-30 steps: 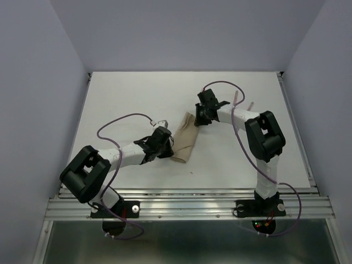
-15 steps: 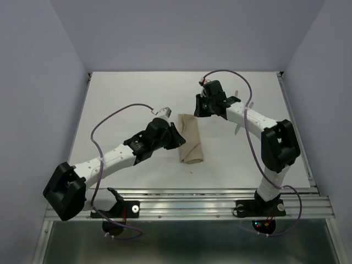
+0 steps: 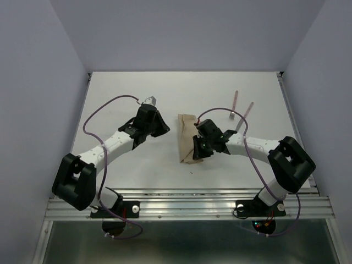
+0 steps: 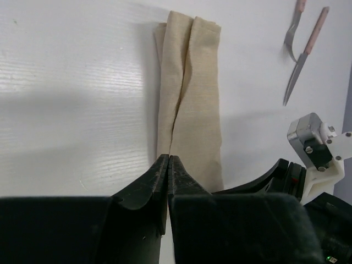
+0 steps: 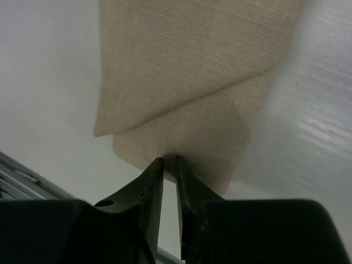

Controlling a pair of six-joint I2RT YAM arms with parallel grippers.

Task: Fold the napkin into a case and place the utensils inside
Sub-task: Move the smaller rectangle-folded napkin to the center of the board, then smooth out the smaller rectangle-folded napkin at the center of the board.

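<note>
The tan napkin (image 3: 186, 137) lies folded into a narrow layered strip at the table's middle, one end toward the arms. My right gripper (image 3: 196, 149) is low over its near end. In the right wrist view the right gripper (image 5: 169, 159) is almost shut, tips touching the cloth (image 5: 192, 66) with no fold visibly pinched. My left gripper (image 3: 161, 126) is left of the strip's far half, apart from it. Seen from the left wrist, the left gripper (image 4: 168, 158) is shut and empty above the napkin (image 4: 190, 99). The fork (image 4: 293, 30) and knife (image 4: 305, 55) lie right of the napkin.
In the top view the fork (image 3: 234, 104) and knife (image 3: 245, 116) lie side by side, pink handles pointing away from the arms. The right arm's forearm (image 3: 258, 144) stretches low across the table just in front of them. A metal rail (image 3: 187, 198) runs along the near edge.
The right gripper swung from the napkin's far end to its near end. The left gripper pulled off the napkin upward and a little toward the far side. The strip now lies flat and straighter.
</note>
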